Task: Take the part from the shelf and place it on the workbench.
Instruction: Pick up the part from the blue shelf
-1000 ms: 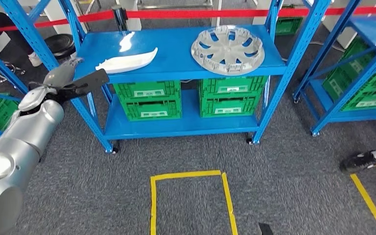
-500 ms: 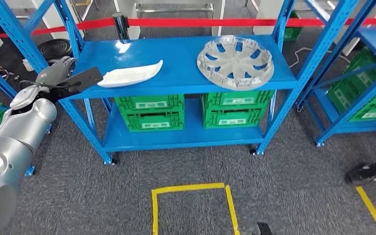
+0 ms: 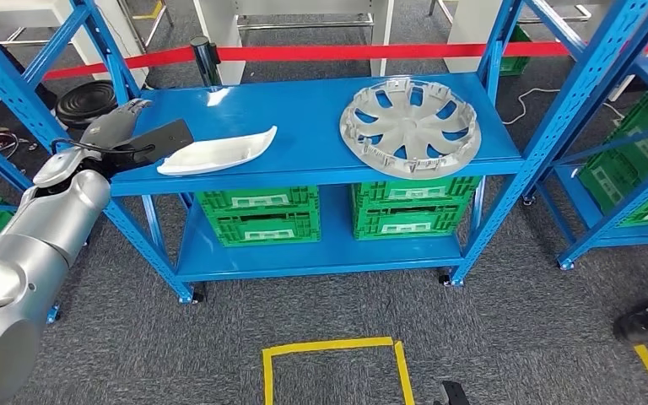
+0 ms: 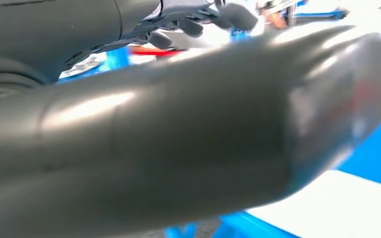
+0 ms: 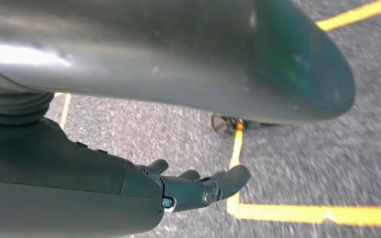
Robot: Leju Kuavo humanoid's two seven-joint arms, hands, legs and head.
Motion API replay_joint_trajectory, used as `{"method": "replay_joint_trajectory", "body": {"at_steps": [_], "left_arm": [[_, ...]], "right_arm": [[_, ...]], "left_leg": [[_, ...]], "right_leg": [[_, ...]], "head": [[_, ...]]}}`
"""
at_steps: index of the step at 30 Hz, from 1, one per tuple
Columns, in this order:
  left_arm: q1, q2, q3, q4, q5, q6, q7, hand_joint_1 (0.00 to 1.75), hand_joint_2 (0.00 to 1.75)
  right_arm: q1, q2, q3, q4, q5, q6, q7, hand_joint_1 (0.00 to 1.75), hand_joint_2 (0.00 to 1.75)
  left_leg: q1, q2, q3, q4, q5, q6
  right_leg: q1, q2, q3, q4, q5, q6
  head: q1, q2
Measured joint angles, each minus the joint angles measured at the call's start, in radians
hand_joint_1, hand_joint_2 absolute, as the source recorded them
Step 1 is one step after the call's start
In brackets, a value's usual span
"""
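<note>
Right now my left hand hovers open at the shelf's front-left corner, just beside the white part there; a careless reach could shove it off the front edge.

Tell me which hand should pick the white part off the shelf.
Left. The left hand is already raised at the top shelf beside the white part, fingers apart. The right hand hangs low over the floor, holding nothing.

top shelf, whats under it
Under the top shelf four green crates sit on the lower shelf, in two stacks of two. Their contents are hidden; only the front faces show.
</note>
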Motion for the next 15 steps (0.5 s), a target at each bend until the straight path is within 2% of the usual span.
{"method": "replay_joint_trajectory", "body": {"at_steps": [1,3,4,5,6,8,9,11,12,14,15], "left_arm": [[0.001,-0.002,-0.002,-0.001,0.003,-0.002,-0.005,0.0,0.0],[0.006,-0.005,-0.004,0.0,0.008,-0.008,-0.01,0.0,0.0],[0.011,-0.006,-0.005,0.001,0.014,-0.014,-0.015,0.0,0.0],[0.015,-0.006,-0.005,0.002,0.022,-0.022,-0.023,0.0,0.0],[0.017,-0.007,-0.005,0.002,0.034,-0.035,-0.036,0.0,0.0],[0.018,-0.01,-0.005,0.002,0.067,-0.069,-0.071,0.0,0.0],[0.019,-0.015,-0.005,0.001,0.09,-0.093,-0.097,0.0,0.0],[0.027,-0.032,-0.005,-0.006,0.132,-0.142,-0.153,0.0,0.0],[0.035,-0.043,-0.005,-0.012,0.148,-0.161,-0.179,0.0,0.0],[0.051,-0.066,-0.01,-0.029,0.161,-0.18,-0.207,0.0,0.0],[0.057,-0.077,-0.017,-0.037,0.165,-0.182,-0.211,0.0,0.0]], "right_arm": [[0.0,0.0,0.0,0.0,-0.001,-0.001,-0.002,0.0,0.0],[0.0,0.0,0.0,0.0,-0.001,-0.001,-0.005,0.0,0.0],[0.001,0.0,0.0,0.0,-0.001,-0.001,-0.006,0.0,0.0],[0.002,0.0,0.0,0.0,-0.001,-0.001,-0.006,0.0,0.0],[0.004,0.0,0.0,0.0,-0.001,-0.001,-0.006,0.0,0.0],[0.005,0.0,0.0,0.0,-0.001,-0.001,-0.006,0.0,0.0],[0.005,0.0,0.0,0.0,-0.001,-0.001,-0.006,0.0,0.0],[0.004,0.001,-0.001,0.0,-0.001,-0.001,-0.004,0.0,0.0],[0.004,0.001,-0.001,0.0,-0.001,-0.001,-0.004,0.0,0.0],[0.006,0.0,-0.002,0.0,-0.002,-0.002,-0.006,0.0,0.0],[0.006,0.0,-0.003,0.0,-0.002,-0.002,-0.007,0.0,0.0]], "left_leg": [[0.002,0.003,-0.029,0.052,-0.016,-0.005],[0.004,0.005,-0.109,0.173,-0.06,-0.012],[0.005,0.006,-0.143,0.21,-0.073,-0.013],[0.005,0.006,-0.165,0.218,-0.068,-0.012],[0.005,0.006,-0.169,0.192,-0.039,-0.01],[0.004,0.006,-0.142,0.069,0.062,0.001],[0.0,0.007,-0.126,0.012,0.092,0.006],[-0.006,0.007,-0.106,-0.05,0.113,0.018],[-0.008,0.006,-0.101,-0.054,0.105,0.024],[-0.003,0.004,-0.085,-0.063,0.119,0.037],[-0.001,0.003,-0.078,-0.064,0.119,0.041]], "right_leg": [[-0.001,0.001,0.009,0.0,-0.007,-0.005],[-0.001,0.004,0.025,0.0,-0.021,-0.009],[-0.001,0.006,0.034,0.0,-0.029,-0.009],[-0.001,0.008,0.044,0.0,-0.037,-0.008],[0.0,0.01,0.055,0.001,-0.045,-0.006],[0.001,0.011,0.076,0.001,-0.062,-0.001],[0.001,0.012,0.083,0.002,-0.069,0.003],[0.002,0.011,0.091,0.003,-0.076,0.015],[0.003,0.011,0.094,0.005,-0.075,0.022],[0.003,0.008,0.094,0.023,-0.081,0.032],[0.002,0.007,0.083,0.046,-0.095,0.037]], "head": [[0.0,0.0],[0.0,0.0],[0.0,0.0],[0.0,0.0],[0.0,0.0],[0.0,0.0],[0.0,0.0],[0.0,0.0],[0.001,0.0],[0.001,0.0],[0.002,0.0]]}}
